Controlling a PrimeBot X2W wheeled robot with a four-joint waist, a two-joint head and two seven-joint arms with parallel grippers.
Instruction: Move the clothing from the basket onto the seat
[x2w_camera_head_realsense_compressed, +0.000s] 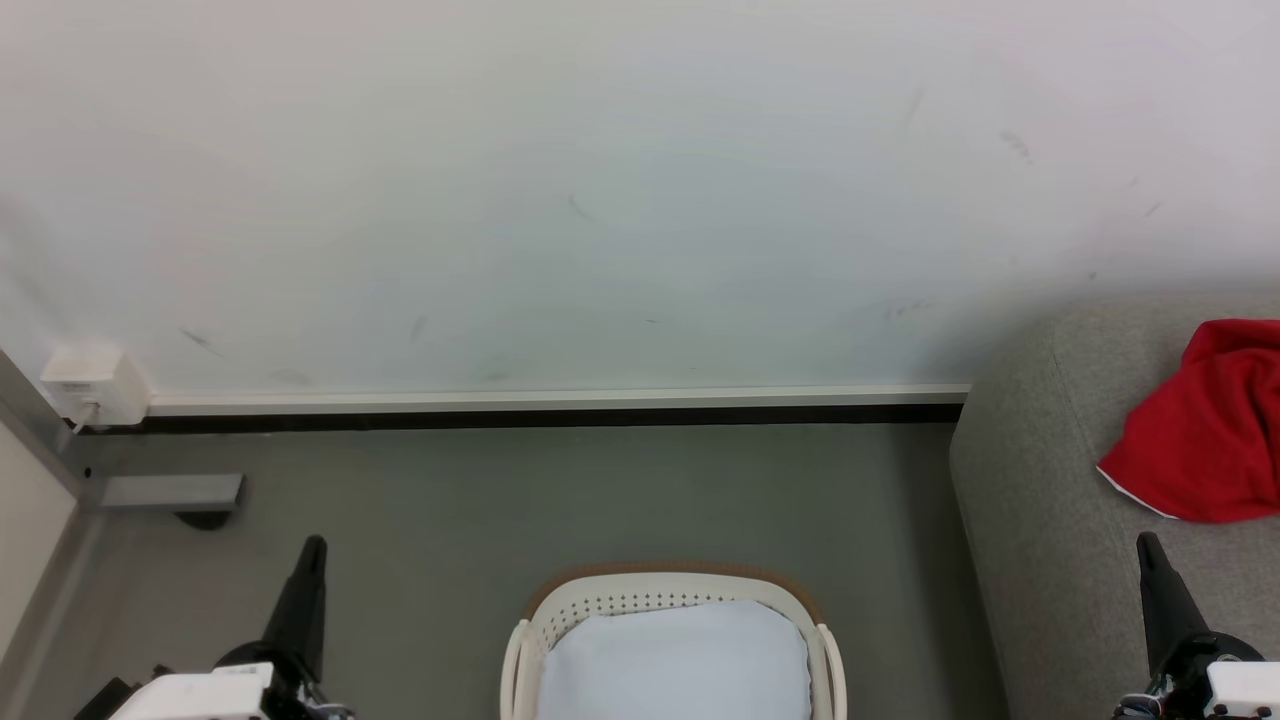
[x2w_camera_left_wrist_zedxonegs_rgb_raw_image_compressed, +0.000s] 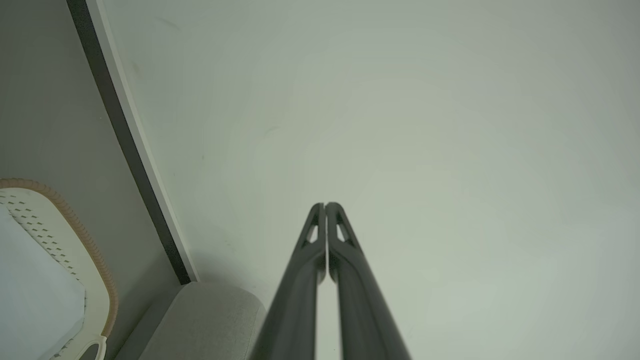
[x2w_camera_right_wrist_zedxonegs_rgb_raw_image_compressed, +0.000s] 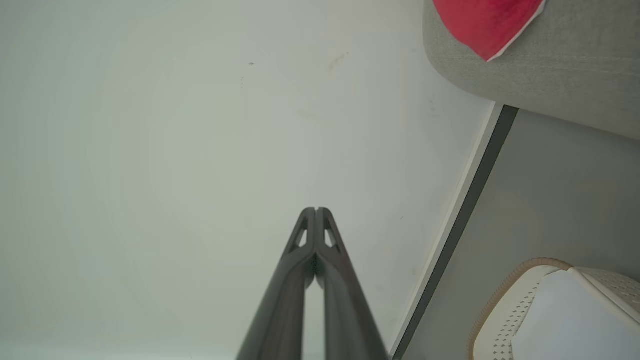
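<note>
plainly, the basket (x2w_camera_head_realsense_compressed: 560, 608) holds a pale white-blue cloth (x2w_camera_head_realsense_compressed: 675, 660) — the red clothing (x2w_camera_head_realsense_compressed: 1210, 430) lies on the seat (x2w_camera_head_realsense_compressed: 1040, 520), well apart. left end effector (x2w_camera_left_wrist_zedxonegs_rgb_raw_image_compressed: 325, 205) and right end effector (x2w_camera_right_wrist_zedxonegs_rgb_raw_image_compressed: 316, 210) hover with fingers pressed together — gripping nothing.

Soft, even light fills the room, bright and with no glare anywhere. The wall (x2w_camera_head_realsense_compressed: 640, 200) looks pale and flat, greying toward the head view's left edge, and a faint shadow lies on it beside the sofa (x2w_camera_head_realsense_compressed: 1060, 480). The head view is crisp. In the wrist views the wall turns greenish, the corners dim, the skirting (x2w_camera_left_wrist_zedxonegs_rgb_raw_image_compressed: 137, 150) slants, and the left gripper (x2w_camera_left_wrist_zedxonegs_rgb_raw_image_compressed: 325, 205) and right gripper (x2w_camera_right_wrist_zedxonegs_rgb_raw_image_compressed: 316, 210) blur toward the bottom edge.
</note>
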